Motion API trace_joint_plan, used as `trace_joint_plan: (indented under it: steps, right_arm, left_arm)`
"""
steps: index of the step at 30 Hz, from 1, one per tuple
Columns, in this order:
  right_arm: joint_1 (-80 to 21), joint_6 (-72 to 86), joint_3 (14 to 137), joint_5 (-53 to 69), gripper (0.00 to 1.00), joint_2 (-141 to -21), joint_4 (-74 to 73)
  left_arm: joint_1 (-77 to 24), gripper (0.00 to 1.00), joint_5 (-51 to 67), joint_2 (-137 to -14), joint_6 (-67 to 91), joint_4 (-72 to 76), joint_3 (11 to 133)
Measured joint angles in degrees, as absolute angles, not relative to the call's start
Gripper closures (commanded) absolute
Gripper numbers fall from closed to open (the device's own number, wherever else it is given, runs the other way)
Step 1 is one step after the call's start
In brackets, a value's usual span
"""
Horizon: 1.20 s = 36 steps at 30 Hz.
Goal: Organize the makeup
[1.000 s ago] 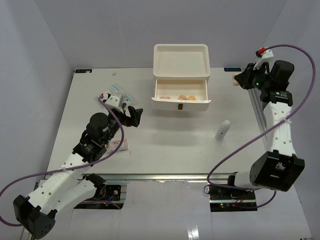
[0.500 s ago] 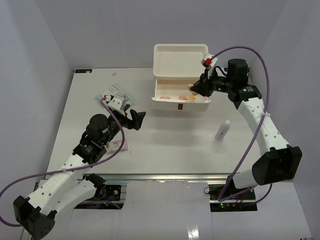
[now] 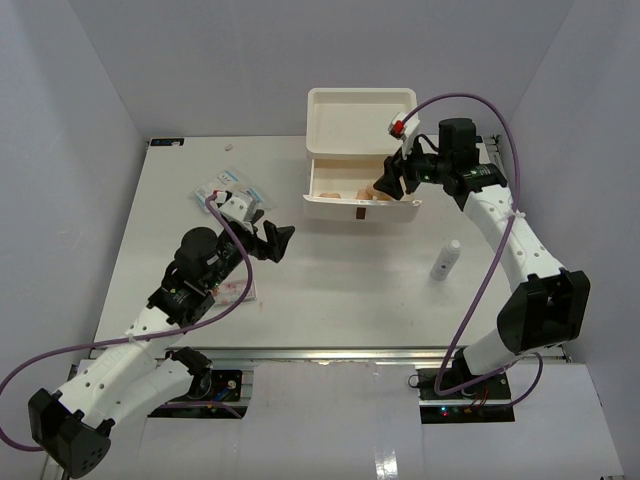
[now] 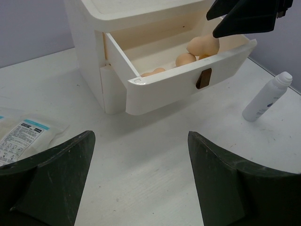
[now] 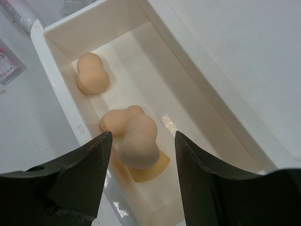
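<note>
White table (image 3: pixel 340 290) between grey walls (image 3: pixel 90 80) holds an open drawer (image 3: pixel 330 207) of sponges (image 5: pixel 93 75) (both jaws spread).

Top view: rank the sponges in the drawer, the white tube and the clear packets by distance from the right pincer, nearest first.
1. sponges: in the open drawer, directly under the right pincer.
2. white tube: on the table, to the right of the drawer and nearer the arm bases.
3. clear packets: far across on the left side, by the left arm.
</note>
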<state>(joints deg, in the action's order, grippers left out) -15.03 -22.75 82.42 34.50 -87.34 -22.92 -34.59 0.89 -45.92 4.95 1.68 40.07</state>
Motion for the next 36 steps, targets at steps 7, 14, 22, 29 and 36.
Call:
trace_joint_plan:
  steps: [7,14,22,29,36]
  right_arm:
    - [-15.0,-27.89,82.51,37.89,0.42,-82.46,-25.22]
    - [-15.03,-44.4,76.93,49.5,0.45,-71.5,-31.82]
    - [-16.31,-65.35,62.25,53.96,0.61,-63.46,-43.01]
    - [-16.73,-68.29,54.43,52.15,0.65,-59.93,-41.77]
    - [-17.62,-66.17,51.65,50.61,0.66,-58.81,-37.47]
  left_arm:
    - [-34.59,0.1,1.04,-47.34,6.27,2.07,40.26]
    - [-34.56,0.16,3.05,-56.47,12.49,-0.16,50.12]
    - [-34.02,0.38,4.2,-76.08,21.4,-5.84,74.44]
    - [-33.29,0.4,0.79,-93.26,25.1,-13.79,91.1]
    - [-32.76,0.41,-5.91,-103.56,24.03,-19.64,99.98]
